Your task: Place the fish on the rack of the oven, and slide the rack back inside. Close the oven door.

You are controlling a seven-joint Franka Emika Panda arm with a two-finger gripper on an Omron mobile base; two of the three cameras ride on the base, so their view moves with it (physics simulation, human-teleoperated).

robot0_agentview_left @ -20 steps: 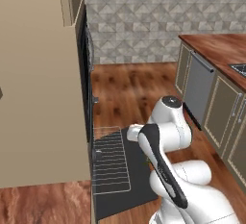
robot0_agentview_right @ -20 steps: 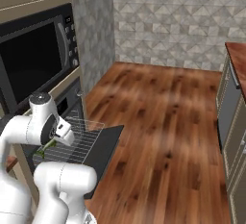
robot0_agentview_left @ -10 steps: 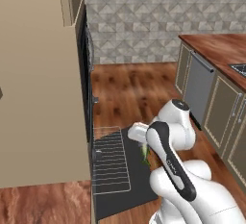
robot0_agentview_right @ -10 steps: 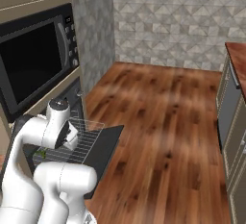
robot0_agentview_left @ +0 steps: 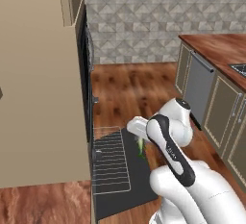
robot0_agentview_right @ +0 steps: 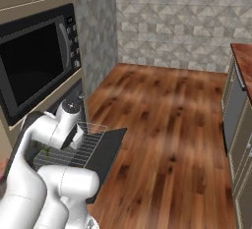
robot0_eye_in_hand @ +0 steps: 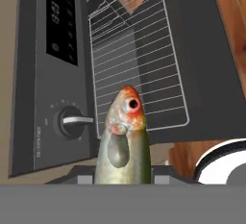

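My gripper point(robot0_eye_in_hand: 122, 176) is shut on the fish point(robot0_eye_in_hand: 122, 141), a silvery-green fish with a reddish head that points up the hand view. In the left base view the fish point(robot0_agentview_left: 141, 147) hangs under my gripper point(robot0_agentview_left: 140, 141), just right of the rack point(robot0_agentview_left: 110, 163) and above the oven door point(robot0_agentview_left: 137, 184). The pale wire rack point(robot0_eye_in_hand: 137, 59) is pulled out over the door point(robot0_eye_in_hand: 202, 69), which lies open and flat. The black oven point(robot0_agentview_left: 85, 74) stands in the beige cabinet. From the right base view, the rack point(robot0_agentview_right: 78, 144) and door point(robot0_agentview_right: 108, 149) show past my arm.
The oven's control panel with a knob point(robot0_eye_in_hand: 72, 120) sits left of the rack. Beige cabinet side point(robot0_agentview_left: 38, 98) fills the left. Lower cabinets and a grey dishwasher front point(robot0_agentview_left: 199, 86) under a wooden counter point(robot0_agentview_left: 216, 45) line the right. Wood floor point(robot0_agentview_right: 167, 125) lies between.
My arm's elbow has swung right and forward, toward the open door. The hand has stayed over the door by the rack, with the fish still in it.
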